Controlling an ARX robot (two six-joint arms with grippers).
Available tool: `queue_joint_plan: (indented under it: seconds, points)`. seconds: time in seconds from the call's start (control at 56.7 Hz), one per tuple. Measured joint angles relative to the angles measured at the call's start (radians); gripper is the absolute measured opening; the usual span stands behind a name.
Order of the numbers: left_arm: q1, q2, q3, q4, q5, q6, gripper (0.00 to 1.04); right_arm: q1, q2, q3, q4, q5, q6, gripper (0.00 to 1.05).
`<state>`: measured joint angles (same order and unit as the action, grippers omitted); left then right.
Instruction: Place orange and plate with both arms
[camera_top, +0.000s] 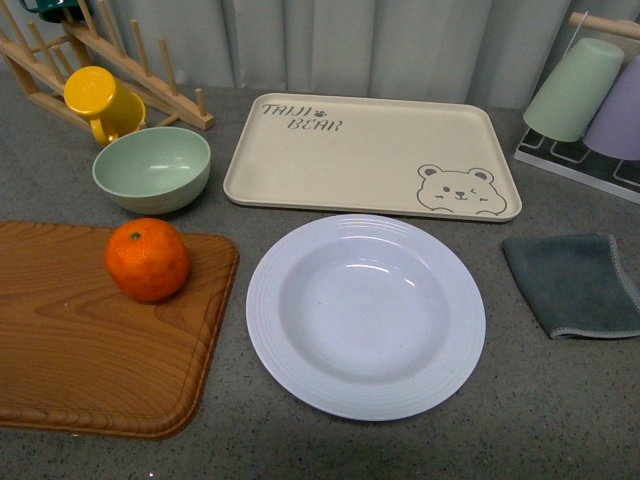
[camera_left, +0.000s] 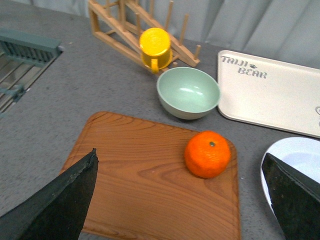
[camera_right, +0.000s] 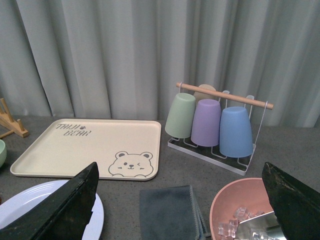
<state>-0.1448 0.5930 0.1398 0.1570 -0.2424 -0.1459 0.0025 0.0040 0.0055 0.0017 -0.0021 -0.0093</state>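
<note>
Nothing looks placed yet: the orange (camera_top: 147, 259) sits on the wooden board (camera_top: 80, 350) just ahead of the left tool (camera_left: 179, 165), in line with its wide-spread gap. The plate (camera_top: 270, 300) lies empty on the worktop (camera_top: 560, 400), partly beneath one finger of the right tool (camera_right: 180, 167). Both arms hover raised, the right tool equally wide, neither holding anything.

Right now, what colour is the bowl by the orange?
The bowl is pale green. It shows best in the left wrist view.
</note>
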Motion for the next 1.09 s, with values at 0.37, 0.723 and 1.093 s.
queue_joint_plan:
  seconds: [0.37,0.723,1.093]
  points:
    - [-0.111,0.674,0.293,0.142,0.135,-0.042,0.98,0.000,0.000,0.000,0.000,0.000,0.000,0.96]
    - [-0.120,1.002,0.407,0.233,0.158,-0.032,0.98,0.000,0.000,0.000,0.000,0.000,0.000,0.96]
    - [-0.109,1.155,0.490,0.270,0.174,-0.039,0.98,0.000,0.000,0.000,0.000,0.000,0.000,0.96]
